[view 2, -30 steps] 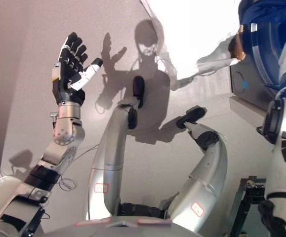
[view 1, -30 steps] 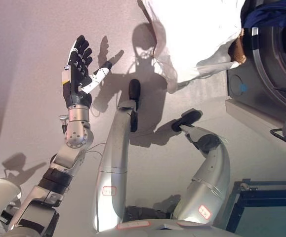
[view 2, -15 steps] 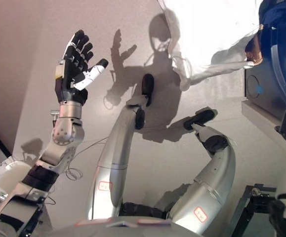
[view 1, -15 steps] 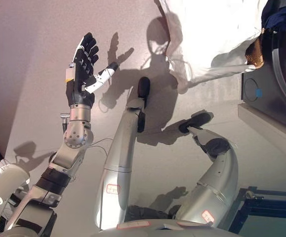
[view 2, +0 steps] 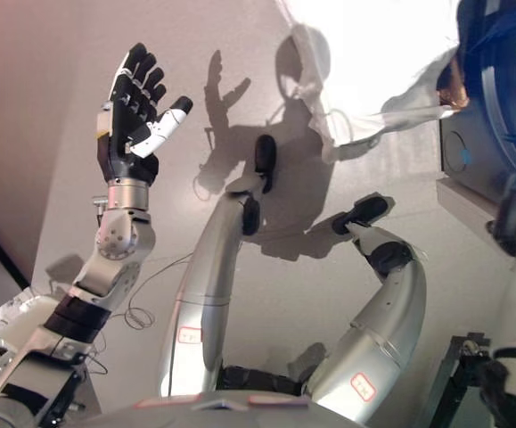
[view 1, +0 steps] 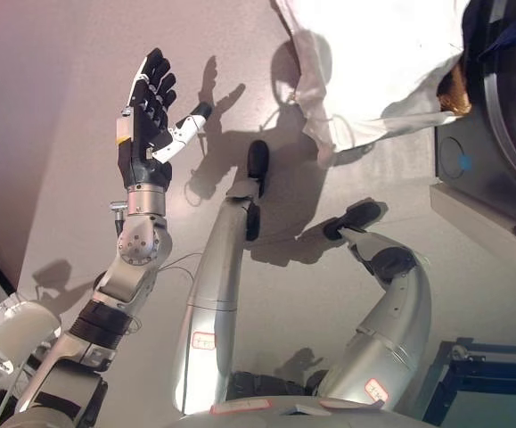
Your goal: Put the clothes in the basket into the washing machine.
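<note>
Left hand is hovering raised over the bare floor, its fingers straight and spread, the thumb with its white cover angled out to the side, carrying nothing. Right hand is not showing in either view; only part of that arm is appearing at the far right edge of the right eye view, so its state cannot be told.

A white garment is hanging or lying bunched at the upper right, brightly lit, with a trailing fold dropping toward its lower left. Its right edge is reaching the washing machine, whose dark round door opening is showing a blue garment at the rim; a small brown patch is sitting just where white cloth and drum meet. Whether the white cloth is already partly inside the opening cannot be made out.

The garment is lying well apart from the left hand, up and to the right of it, stretching roughly from the floor toward the machine. Judging from that layout, the right arm is much the nearer one, and the next step is likely drawing it back from the drum.

A dark blue frame is standing at the lower right.
</note>
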`<state>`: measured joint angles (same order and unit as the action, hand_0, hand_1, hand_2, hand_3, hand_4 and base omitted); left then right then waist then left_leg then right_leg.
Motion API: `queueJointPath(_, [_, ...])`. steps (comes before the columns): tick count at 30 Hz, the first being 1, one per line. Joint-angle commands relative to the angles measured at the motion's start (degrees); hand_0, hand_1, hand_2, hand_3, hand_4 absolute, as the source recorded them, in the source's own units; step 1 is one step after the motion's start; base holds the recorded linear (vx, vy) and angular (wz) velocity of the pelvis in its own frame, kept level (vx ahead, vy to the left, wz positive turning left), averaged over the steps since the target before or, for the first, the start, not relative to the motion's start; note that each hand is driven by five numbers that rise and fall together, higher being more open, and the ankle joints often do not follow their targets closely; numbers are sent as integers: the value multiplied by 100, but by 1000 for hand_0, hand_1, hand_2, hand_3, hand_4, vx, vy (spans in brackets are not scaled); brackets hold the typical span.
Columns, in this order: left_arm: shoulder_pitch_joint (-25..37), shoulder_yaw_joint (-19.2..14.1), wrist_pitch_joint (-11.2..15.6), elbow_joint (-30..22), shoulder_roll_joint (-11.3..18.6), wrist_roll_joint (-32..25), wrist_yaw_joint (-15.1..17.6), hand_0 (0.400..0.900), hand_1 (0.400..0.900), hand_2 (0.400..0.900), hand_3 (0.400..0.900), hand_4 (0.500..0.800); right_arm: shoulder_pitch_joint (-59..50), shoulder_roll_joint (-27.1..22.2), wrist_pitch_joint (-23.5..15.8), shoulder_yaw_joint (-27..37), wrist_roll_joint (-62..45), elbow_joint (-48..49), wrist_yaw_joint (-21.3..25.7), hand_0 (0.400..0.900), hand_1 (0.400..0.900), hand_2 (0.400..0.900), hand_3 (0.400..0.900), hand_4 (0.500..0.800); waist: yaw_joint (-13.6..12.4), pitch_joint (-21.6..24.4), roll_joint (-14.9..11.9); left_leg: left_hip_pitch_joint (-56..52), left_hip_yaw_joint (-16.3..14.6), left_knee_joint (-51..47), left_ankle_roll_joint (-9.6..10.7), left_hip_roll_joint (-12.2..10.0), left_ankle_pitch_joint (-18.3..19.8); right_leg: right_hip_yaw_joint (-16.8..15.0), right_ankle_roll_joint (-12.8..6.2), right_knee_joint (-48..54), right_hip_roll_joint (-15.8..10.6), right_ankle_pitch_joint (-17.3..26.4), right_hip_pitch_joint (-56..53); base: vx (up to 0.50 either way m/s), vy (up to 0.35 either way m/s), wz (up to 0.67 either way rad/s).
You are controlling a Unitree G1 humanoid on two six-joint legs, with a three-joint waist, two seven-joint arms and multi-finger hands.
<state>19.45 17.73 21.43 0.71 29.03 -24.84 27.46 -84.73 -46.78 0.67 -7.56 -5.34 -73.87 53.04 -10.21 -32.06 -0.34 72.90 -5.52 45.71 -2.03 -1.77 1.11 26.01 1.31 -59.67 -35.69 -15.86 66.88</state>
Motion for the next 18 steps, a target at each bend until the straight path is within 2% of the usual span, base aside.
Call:
queueJointPath(1, [-381,-507,498,-298,-398,133,288,900,900,900,900,800,1022,509,-389,-153,386,732,554,900,900,900,900,800,306,1085,331,516,433,997,351,-233,1024,-349,-876,-128,161,476,1167,-51,74,-19])
queueJointPath(7, [-579,-811,455,-412,-491,188,508,900,900,900,900,800,1921,1562,-339,392,1283,2980,984,900,900,900,900,800,563,950,328,590,422,1180,282,-252,1067,-417,-821,-216,213,520,1211,-50,84,-20])
queueJointPath(12, [-888,-894,337,-372,-495,272,641,900,900,900,900,800,3573,2476,-428,979,2053,5410,844,900,900,900,900,800,815,850,250,585,395,1237,239,-265,1048,-439,-828,-221,242,574,1174,-45,71,-15])
queueJointPath(15, [-1145,-855,291,-305,-529,273,622,900,900,900,900,800,4679,2866,-801,991,2130,6576,405,900,900,900,900,800,950,840,142,474,370,1209,228,-301,1015,-402,-854,-125,307,643,1002,-45,50,-12])
queueJointPath(18, [-1347,-864,247,2,-629,117,425,900,900,900,900,800,5835,2997,-1519,701,1307,7114,-632,900,900,900,900,800,1099,881,-32,114,319,964,270,-410,953,-237,-919,240,459,756,533,-35,19,-12])
